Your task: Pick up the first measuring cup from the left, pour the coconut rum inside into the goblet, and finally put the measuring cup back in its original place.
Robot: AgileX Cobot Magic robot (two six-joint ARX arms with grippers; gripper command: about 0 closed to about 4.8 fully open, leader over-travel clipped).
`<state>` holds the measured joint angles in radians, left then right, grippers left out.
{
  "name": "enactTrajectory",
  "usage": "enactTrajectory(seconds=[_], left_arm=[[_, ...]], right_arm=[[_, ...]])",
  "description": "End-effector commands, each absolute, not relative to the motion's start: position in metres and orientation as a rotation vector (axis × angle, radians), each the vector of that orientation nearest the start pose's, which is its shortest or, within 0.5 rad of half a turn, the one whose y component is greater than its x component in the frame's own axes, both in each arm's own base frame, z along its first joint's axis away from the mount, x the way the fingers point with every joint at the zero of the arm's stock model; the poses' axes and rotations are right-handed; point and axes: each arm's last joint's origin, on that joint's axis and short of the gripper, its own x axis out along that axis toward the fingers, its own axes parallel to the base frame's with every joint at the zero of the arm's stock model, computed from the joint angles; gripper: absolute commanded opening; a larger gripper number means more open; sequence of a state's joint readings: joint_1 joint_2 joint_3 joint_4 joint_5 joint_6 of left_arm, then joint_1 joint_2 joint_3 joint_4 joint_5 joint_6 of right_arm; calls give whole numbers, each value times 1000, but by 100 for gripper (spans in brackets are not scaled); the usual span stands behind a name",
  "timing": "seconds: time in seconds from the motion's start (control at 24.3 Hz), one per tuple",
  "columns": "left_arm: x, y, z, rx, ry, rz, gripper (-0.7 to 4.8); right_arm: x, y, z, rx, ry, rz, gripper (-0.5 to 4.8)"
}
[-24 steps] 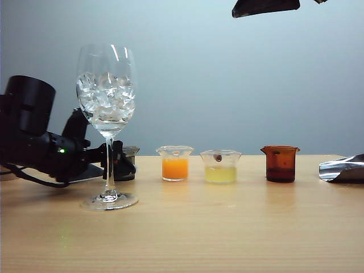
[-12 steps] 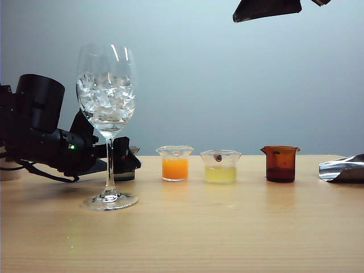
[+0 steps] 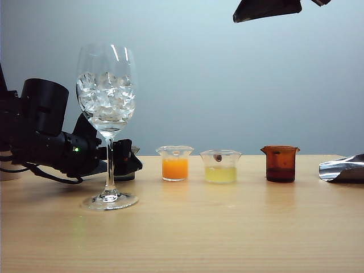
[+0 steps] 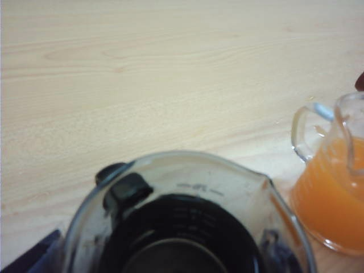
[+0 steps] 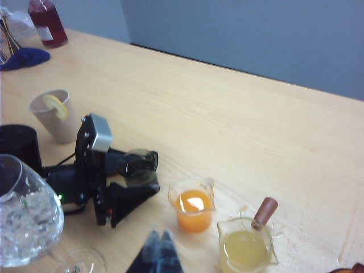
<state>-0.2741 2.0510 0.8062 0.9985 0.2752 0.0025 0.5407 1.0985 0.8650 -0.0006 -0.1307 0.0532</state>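
Your left gripper sits low on the table, at the left of the exterior view and just behind the goblet's stem. Its jaws stand spread wide around the measuring cup, one finger on either side of it. From the right wrist view the cup stands on the table between them, and I can't tell for sure whether the pads touch its wall.

In the left wrist view the smoky cup fills the near part of the frame, its flared rim and printed scale marks facing you; the liquid inside is too hard to make out there.

The goblet, packed with ice cubes, stands upright at the near left, in front of your left gripper.

To the right of the measuring cup runs the row: the cup of orange liquid, then the cup of pale yellow liquid, then the amber-brown cup. All are upright and apart from one another.

Your right gripper hangs high above the table, over the right half of the row. Its fingers lie close together with nothing between them.
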Motion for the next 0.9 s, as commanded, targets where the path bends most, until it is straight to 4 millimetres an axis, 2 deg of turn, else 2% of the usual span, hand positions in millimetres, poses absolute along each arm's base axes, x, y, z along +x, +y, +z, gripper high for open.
enactTrajectory(seconds=[0.04,0.49,0.53,0.58,0.66,0.82,0.9], left_arm=[[358,-113,107,1,218,-557,479],[358,-118,105,3,256,-567,479],[358,-118,104,4,268,-567,410],[358,-118,104,4,269,-567,372],[358,-118,104,3,267,-567,341],[358,-118,105,3,266,-568,181],[358,-118,105,3,265,-568,149]], right_arm=[[208,129,317,-8,270,660,-5],[208,129,317,-8,269,660,-5],[208,129,317,-8,269,660,-5],[208,129,317,-8,269,660,-5],[208,129,317,-8,269,660,-5],[208,129,317,-8,270,660,-5],[208,129,317,-8,270,661,-5]])
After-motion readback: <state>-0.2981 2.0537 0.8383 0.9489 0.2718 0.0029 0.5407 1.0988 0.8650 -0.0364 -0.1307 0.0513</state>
